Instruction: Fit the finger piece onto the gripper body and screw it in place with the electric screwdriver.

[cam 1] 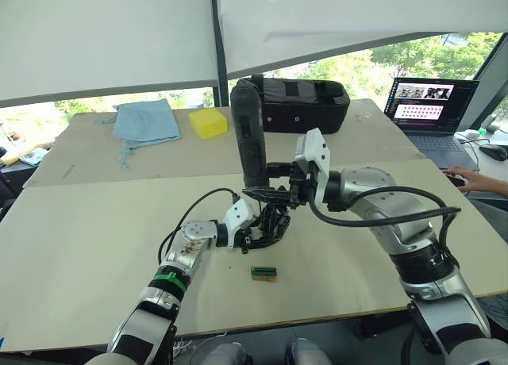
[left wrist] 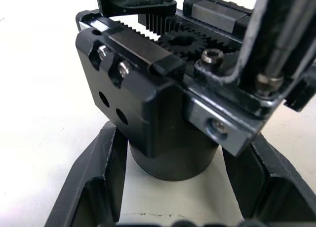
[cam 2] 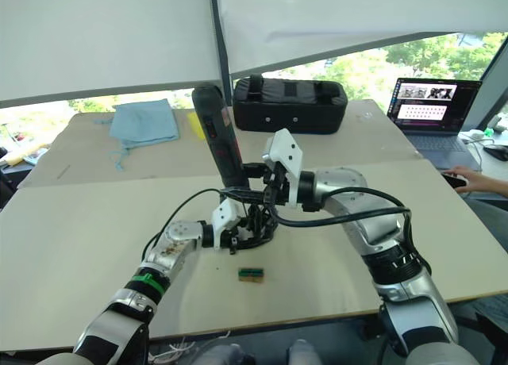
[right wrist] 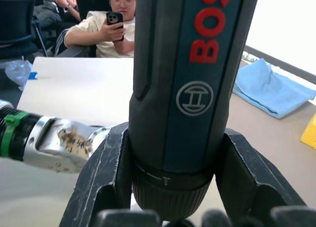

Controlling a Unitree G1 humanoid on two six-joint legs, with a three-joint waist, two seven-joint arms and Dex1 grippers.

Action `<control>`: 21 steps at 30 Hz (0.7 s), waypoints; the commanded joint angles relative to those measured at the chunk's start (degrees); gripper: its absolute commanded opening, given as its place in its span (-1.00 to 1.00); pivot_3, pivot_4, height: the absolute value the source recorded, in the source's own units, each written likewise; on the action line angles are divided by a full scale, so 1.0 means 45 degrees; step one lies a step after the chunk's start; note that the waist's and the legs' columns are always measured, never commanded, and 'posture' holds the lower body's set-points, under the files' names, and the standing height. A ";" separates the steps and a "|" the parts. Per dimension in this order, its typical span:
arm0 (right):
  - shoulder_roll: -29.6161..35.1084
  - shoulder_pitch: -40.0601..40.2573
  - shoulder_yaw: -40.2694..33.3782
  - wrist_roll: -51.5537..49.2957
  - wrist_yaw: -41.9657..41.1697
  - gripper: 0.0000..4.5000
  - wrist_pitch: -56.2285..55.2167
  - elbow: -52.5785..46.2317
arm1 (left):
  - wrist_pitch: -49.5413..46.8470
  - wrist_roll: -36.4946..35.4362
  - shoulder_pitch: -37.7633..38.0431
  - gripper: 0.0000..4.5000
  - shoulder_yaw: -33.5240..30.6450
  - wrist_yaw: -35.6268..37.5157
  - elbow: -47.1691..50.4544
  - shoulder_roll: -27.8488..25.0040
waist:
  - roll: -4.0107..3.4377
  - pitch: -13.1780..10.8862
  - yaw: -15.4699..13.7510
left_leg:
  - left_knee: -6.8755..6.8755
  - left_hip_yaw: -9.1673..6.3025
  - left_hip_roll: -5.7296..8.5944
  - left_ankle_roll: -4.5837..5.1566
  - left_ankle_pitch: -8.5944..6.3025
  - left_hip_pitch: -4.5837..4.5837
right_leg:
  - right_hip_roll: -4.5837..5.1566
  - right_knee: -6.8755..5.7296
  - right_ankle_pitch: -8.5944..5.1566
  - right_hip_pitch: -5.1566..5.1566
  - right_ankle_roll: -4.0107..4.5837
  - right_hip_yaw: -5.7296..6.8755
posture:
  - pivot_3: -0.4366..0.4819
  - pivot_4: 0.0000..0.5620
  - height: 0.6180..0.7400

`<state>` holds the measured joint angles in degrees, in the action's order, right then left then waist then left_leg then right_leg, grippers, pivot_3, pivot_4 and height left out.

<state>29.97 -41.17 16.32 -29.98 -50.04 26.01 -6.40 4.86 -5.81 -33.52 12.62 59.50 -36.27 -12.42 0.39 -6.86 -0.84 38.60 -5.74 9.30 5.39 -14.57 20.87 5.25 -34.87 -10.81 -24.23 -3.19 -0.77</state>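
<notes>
The electric screwdriver (cam 1: 251, 135) stands upright, a thick dark cylinder with red lettering (right wrist: 212, 24). My right gripper (cam 1: 267, 192) is shut on its lower end, just above the collar. Its bit end points down onto the gripper body (cam 1: 275, 220), a chunky black block with a gear, toothed rack and small screws on top (left wrist: 148, 84). My left gripper (cam 1: 264, 235) is shut on the body's round base at table level, one finger (left wrist: 94, 187) on each side. I cannot tell the finger piece apart from the black body.
A small green-and-brown block (cam 1: 263, 273) lies on the table just in front of the grippers. Farther back are a black case (cam 1: 305, 103), a yellow sponge (cam 1: 208, 121) and a blue cloth (cam 1: 145, 121). A laptop (cam 1: 429, 103) and a person's hand (cam 1: 476, 178) are at the right.
</notes>
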 commanded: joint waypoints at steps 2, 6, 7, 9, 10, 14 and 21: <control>0.1069 0.1181 0.0921 0.2367 0.0476 -0.15 0.0969 0.2526 | 0.0275 -0.0214 -0.0242 0.01 -0.0405 0.0094 0.0495 -0.0307 | 0.0001 0.0000 -0.0004 | 0.0000 -0.0003 0.0000 0.0000 0.0000 0.0001 | 0.0000 0.0002 0.0000 0.0001 0.0000 0.0001 | -0.05 -0.47 1.00; 0.1119 0.1412 0.0813 0.2212 0.0439 -0.15 0.0913 0.2116 | 0.0258 -0.0231 -0.0143 0.01 -0.0423 0.0105 0.0583 -0.0375 | 0.0000 0.0000 0.0001 | -0.0007 -0.0005 0.0000 -0.0001 -0.0001 -0.0002 | 0.0000 0.0002 -0.0001 0.0002 -0.0002 -0.0001 | -0.05 -0.47 1.00; 0.1115 0.1472 0.0760 0.2158 0.0439 -0.15 0.0897 0.1982 | 0.0254 -0.0235 -0.0117 0.01 -0.0423 0.0113 0.0608 -0.0388 | 0.0000 0.0000 0.0002 | -0.0009 -0.0005 0.0000 -0.0001 -0.0001 -0.0001 | 0.0001 0.0004 -0.0001 0.0002 -0.0002 -0.0002 | -0.05 -0.47 1.00; 0.1150 0.1634 0.0661 0.2090 0.0469 -0.15 0.0893 0.1671 | 0.0235 -0.0241 -0.0110 0.01 -0.0422 0.0128 0.0620 -0.0399 | 0.0000 0.0000 -0.0005 | -0.0010 -0.0005 0.0000 -0.0002 -0.0001 -0.0002 | 0.0001 0.0005 -0.0003 0.0003 -0.0004 -0.0002 | -0.05 -0.47 1.00; 0.1180 0.1738 0.0615 0.2076 0.0490 -0.15 0.0911 0.1517 | 0.0231 -0.0238 -0.0124 0.01 -0.0419 0.0135 0.0607 -0.0396 | 0.0001 0.0000 -0.0002 | -0.0010 -0.0004 0.0000 -0.0002 -0.0001 -0.0001 | 0.0001 0.0006 -0.0004 0.0004 -0.0006 -0.0002 | -0.05 -0.47 1.00; 0.1229 0.2024 0.0449 0.2169 0.0535 -0.15 0.0839 0.1224 | 0.0256 -0.0207 -0.0309 0.01 -0.0390 0.0150 0.0408 -0.0319 | 0.0001 0.0000 0.0004 | -0.0024 -0.0004 -0.0001 -0.0003 -0.0002 -0.0004 | 0.0005 0.0012 -0.0012 0.0006 -0.0020 -0.0008 | -0.05 -0.47 1.00; 0.1054 0.1880 -0.0861 0.1392 0.0395 -0.15 -0.0026 -0.0211 | 0.0299 -0.0180 -0.0439 0.01 -0.0353 0.0174 0.0286 -0.0226 | 0.0004 -0.0023 -0.0014 | -0.0052 -0.0008 -0.0001 -0.0004 -0.0001 -0.0003 | 0.0008 0.0028 -0.0023 0.0002 -0.0037 -0.0009 | -0.05 -0.47 1.00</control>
<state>30.91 -35.32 12.20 -30.02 -50.06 23.63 -11.47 4.90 -5.83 -33.75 12.61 59.92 -36.28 -12.47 0.41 -6.96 -0.91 38.37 -5.77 9.29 5.38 -14.58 20.90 5.29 -34.74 -10.91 -24.25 -3.36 -0.81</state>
